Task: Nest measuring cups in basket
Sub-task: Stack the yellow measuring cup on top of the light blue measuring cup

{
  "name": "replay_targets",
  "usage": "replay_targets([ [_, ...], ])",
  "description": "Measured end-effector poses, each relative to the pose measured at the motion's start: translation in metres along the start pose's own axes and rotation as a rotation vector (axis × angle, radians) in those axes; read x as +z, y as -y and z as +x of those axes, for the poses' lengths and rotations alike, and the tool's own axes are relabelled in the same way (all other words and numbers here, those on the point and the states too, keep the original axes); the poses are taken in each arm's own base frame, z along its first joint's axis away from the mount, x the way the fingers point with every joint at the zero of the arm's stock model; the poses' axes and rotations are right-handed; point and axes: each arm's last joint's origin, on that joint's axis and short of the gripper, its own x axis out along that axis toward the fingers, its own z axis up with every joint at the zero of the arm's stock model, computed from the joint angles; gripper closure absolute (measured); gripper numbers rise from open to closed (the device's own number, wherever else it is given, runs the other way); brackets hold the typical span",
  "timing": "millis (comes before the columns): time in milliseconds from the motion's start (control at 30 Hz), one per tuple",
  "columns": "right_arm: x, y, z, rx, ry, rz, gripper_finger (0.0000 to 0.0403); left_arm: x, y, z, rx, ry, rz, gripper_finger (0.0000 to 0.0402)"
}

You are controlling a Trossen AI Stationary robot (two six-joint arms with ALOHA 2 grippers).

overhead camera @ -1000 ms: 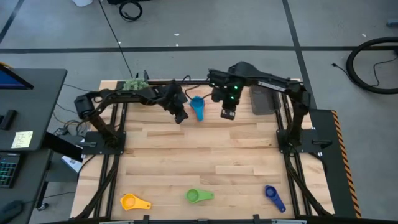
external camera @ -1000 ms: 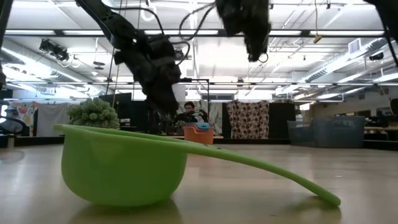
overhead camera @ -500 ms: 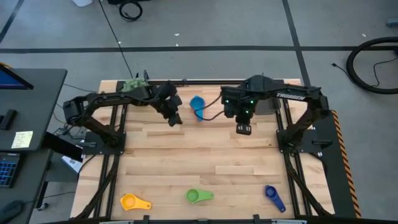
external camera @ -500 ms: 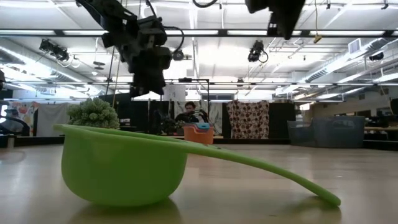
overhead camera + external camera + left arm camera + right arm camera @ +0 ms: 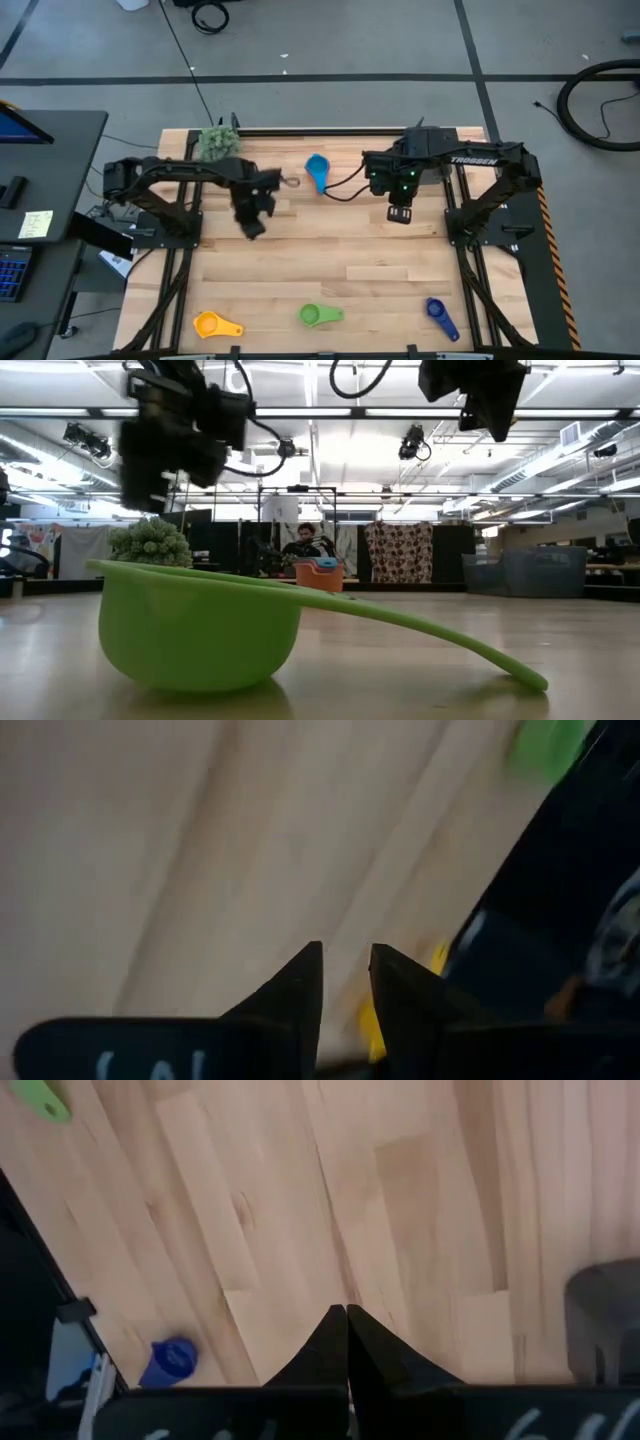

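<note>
A nested stack of measuring cups, light blue on top (image 5: 317, 170), orange at the bottom (image 5: 318, 575), stands on the table at the far middle. A yellow cup (image 5: 215, 324), a green cup (image 5: 320, 315) and a dark blue cup (image 5: 440, 316) lie near the front edge. Only a corner of the grey basket (image 5: 605, 1315) shows, under my right arm. My left gripper (image 5: 250, 225) hangs over bare wood left of the stack, with a narrow empty gap between its fingers (image 5: 345, 970). My right gripper (image 5: 400, 213) is shut and empty (image 5: 347, 1320), above the table right of the stack.
A fuzzy green plant ball (image 5: 217, 142) sits at the far left corner. The black arm frames stand along the table's left and right sides. Bare wood stretches across the middle of the table between the stack and the front cups.
My left gripper has drawn away from the cup stack toward the table's left and near edges and has tipped downward. My right gripper has moved toward the right edge and somewhat nearer. The cups have stayed in place.
</note>
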Motion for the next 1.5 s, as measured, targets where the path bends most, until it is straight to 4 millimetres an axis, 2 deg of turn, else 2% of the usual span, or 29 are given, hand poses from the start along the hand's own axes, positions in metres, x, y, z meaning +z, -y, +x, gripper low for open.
replay_targets([
  [167, 0.006, -0.007, 0.001, 0.014, 0.070, -0.019, 0.0402, -0.025, 0.025, 0.015, 0.096, -0.158, 0.103, 0.0324],
  [467, 0.012, -0.019, 0.002, 0.037, 0.152, -0.074, 0.0401, -0.073, 0.072, 0.031, 0.202, -0.178, 0.238, 0.0333],
  [733, 0.013, -0.023, 0.002, 0.044, 0.162, -0.129, 0.0401, -0.113, 0.101, 0.035, 0.205, -0.106, 0.097, 0.0351],
  [900, 0.013, -0.023, 0.002, 0.041, 0.162, -0.178, 0.0401, -0.130, 0.120, 0.047, 0.175, -0.014, 0.007, 0.0380],
  [1033, 0.012, -0.022, 0.002, 0.041, 0.153, -0.202, 0.0401, -0.138, 0.133, 0.055, 0.136, 0.047, 0.002, 0.0387],
  [1200, 0.010, -0.022, 0.003, 0.051, 0.131, -0.222, 0.0401, -0.151, 0.137, 0.062, 0.154, 0.047, -0.007, 0.0367],
  [1500, 0.009, -0.022, 0.003, 0.050, 0.123, -0.231, 0.0400, -0.169, 0.146, 0.087, 0.213, 0.022, 0.031, 0.0286],
])
